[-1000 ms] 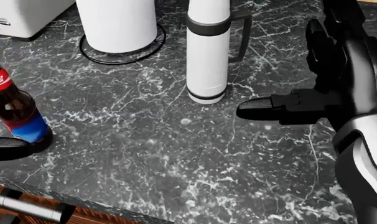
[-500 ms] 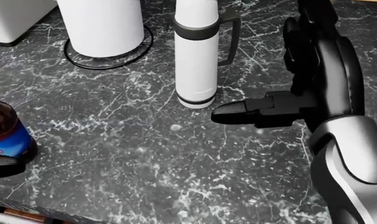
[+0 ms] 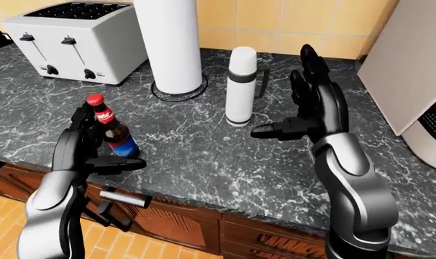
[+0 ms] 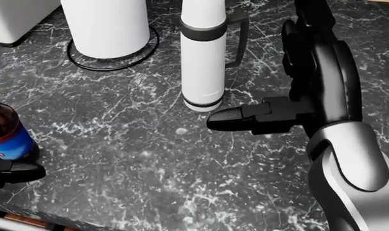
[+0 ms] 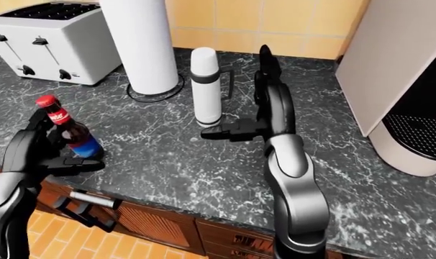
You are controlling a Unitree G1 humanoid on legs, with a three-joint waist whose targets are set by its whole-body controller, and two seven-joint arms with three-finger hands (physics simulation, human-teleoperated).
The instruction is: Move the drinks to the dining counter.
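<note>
On the dark marbled counter (image 3: 203, 156), left hand (image 3: 85, 145) spread, cupping the red-capped cola bottle (image 3: 111, 131) without closing; right hand (image 3: 311, 110) open just beside the white handled thermos (image 3: 240, 86), seemingly lined up to grasp.

Two drinks stand on the dark counter (image 3: 203, 156): one cola bottle (image 3: 111, 129) inside the left hand's (image 3: 85, 148) spread fingers, one white flask (image 3: 241, 86) just left of the right hand (image 3: 315, 110). One toaster (image 3: 78, 40), one paper-towel roll (image 3: 167, 43), and what seems one coffee machine (image 5: 412, 81), partly cropped.
</note>
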